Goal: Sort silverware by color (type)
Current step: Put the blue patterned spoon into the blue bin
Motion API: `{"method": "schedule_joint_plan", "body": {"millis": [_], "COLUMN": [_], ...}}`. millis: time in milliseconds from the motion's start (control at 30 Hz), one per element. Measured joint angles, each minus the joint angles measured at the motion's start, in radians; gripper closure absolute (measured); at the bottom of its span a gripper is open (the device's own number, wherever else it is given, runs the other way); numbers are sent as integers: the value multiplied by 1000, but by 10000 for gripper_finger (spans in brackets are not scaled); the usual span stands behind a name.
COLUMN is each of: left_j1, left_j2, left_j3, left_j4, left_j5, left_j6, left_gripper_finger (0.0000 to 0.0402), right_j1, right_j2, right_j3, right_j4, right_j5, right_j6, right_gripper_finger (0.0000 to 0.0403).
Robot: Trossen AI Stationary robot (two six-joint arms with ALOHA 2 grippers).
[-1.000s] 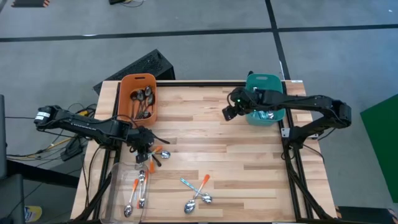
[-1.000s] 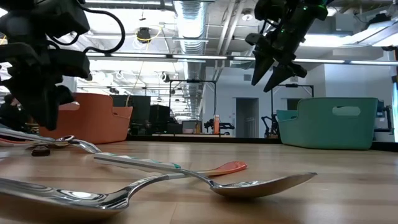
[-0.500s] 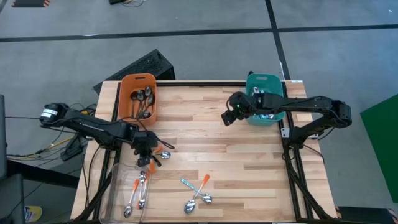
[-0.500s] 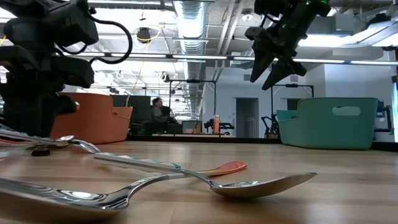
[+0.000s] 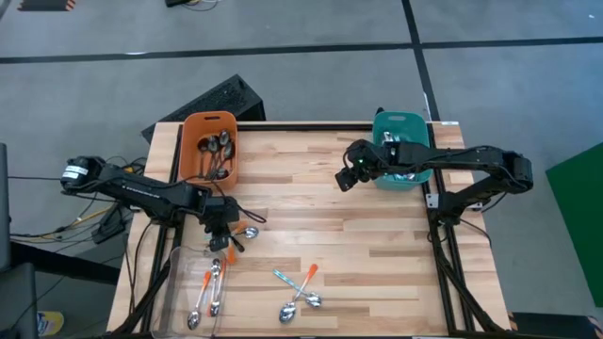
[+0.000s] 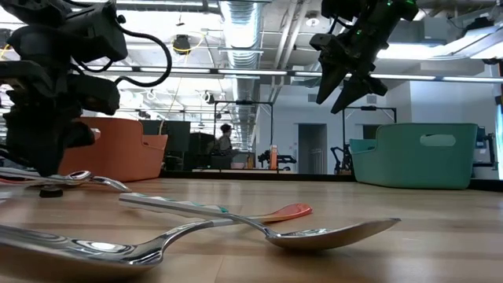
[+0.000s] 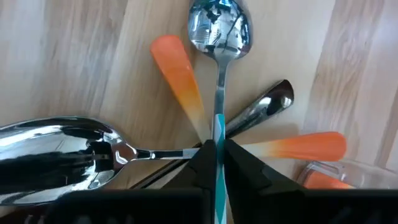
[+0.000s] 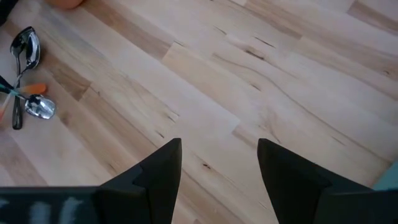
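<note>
A small pile of silverware [image 5: 237, 232] lies on the wooden table at the left: a blue-handled spoon [image 7: 219, 37], two orange handles [image 7: 179, 78], a dark spoon [image 7: 264, 107] and a shiny bowl [image 7: 59, 155]. My left gripper [image 5: 220, 237] stands over the pile, shut on the blue-handled spoon. My right gripper [image 8: 217, 174] hangs open above bare table, just left of the teal bin [image 5: 401, 162]. An orange bin [image 5: 209, 146] at the far left holds dark spoons. My left gripper pinches the blue-handled spoon between its two fingers where the metal neck meets the blue handle [image 7: 218, 134]. The fingers come from above, pointing down, one on each side of the handle. The spoon lies flat across the other handles in the pile, bowl pointing away.
A clear tray [image 5: 179, 282] at the near left holds orange-handled spoons [image 5: 211, 287]. More spoons [image 5: 298, 292] lie crossed near the middle front. The teal bin holds several spoons. Open table lies between the two arms.
My left gripper has come down onto the spoon pile, shifting slightly toward the table's near edge, and its fingers have closed on the blue-handled spoon. My right gripper has edged a little away from the teal bin and stayed open.
</note>
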Motion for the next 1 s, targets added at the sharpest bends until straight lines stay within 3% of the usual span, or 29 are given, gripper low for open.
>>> {"method": "schedule_joint_plan", "body": {"millis": [133, 367, 533, 667, 900, 1000], "left_j1": [15, 17, 24, 25, 25, 27], "left_j2": [6, 8, 34, 48, 51, 52], "left_j3": [19, 43, 23, 22, 23, 37], "left_j4": [-8, -11, -3, 2, 24, 21], "left_j5": [-69, -204, -208, -212, -221, -234], "left_j6": [-28, 6, -20, -24, -39, -51], "left_gripper_finger": [365, 280, 250, 270, 381, 391], "right_j1": [-3, -20, -48, -70, -97, -107], "right_j2": [0, 0, 0, 0, 0, 0], "right_j3": [0, 0, 0, 0, 0, 0], "right_j4": [0, 1, 1, 6, 10, 28], "right_j5": [0, 0, 0, -1, -4, -13], "right_j6": [-21, -57, -82, -105, -131, -131], "right_gripper_finger": [170, 170, 170, 170, 170, 170]}}
